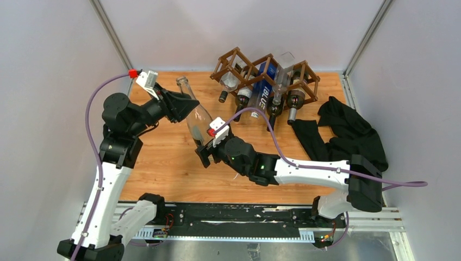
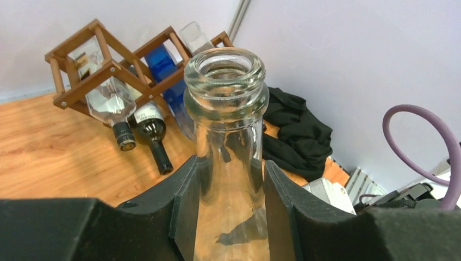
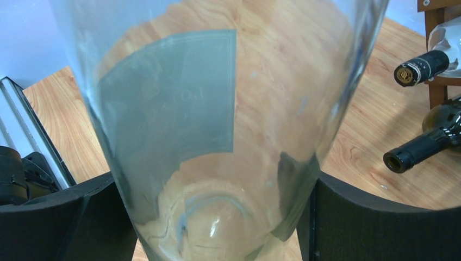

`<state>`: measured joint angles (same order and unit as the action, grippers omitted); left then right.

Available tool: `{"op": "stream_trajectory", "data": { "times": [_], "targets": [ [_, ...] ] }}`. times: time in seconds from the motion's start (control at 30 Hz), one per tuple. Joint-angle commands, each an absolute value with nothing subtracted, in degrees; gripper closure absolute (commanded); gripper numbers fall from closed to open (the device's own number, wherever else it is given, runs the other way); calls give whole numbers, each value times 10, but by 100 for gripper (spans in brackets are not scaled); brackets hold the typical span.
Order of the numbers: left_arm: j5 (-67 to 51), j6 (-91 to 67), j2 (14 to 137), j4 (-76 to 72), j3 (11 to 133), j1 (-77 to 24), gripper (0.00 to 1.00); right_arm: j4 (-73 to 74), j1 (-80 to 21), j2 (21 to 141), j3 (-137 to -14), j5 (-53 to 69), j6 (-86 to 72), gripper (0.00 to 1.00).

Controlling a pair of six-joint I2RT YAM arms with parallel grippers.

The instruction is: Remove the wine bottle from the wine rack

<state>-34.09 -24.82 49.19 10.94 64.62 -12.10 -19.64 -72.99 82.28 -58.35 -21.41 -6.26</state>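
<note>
A clear empty glass wine bottle [image 1: 197, 118] is held off the table, left of the dark brown lattice wine rack [image 1: 237, 56], which stands at the back. My left gripper [image 1: 186, 106] is shut on the bottle's neck; in the left wrist view both fingers [image 2: 182, 201] press the neck [image 2: 228, 141] just below the open mouth. My right gripper [image 1: 205, 148] is opening around the bottle's base; in the right wrist view the wide glass body [image 3: 217, 98] fills the gap between its fingers [image 3: 331, 217]. The rack also shows in the left wrist view [image 2: 81, 51].
Several bottles remain in the rack, necks pointing toward me, among them a blue-labelled one [image 1: 265, 89] and dark ones [image 3: 416, 152]. A black cloth [image 1: 348, 130] lies at the right of the wooden table [image 1: 163, 168]. Grey walls close in behind and at both sides.
</note>
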Motion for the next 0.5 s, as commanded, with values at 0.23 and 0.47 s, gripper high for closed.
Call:
{"op": "stream_trajectory", "data": {
  "times": [0.23, 0.47],
  "targets": [
    [-350, -174, 582, 42, 698, -55, 100, -212, -729, 785, -556, -237, -66, 7],
    [-355, -191, 606, 9, 710, -49, 100, -189, -720, 810, -556, -228, -83, 6]
  ]
}}
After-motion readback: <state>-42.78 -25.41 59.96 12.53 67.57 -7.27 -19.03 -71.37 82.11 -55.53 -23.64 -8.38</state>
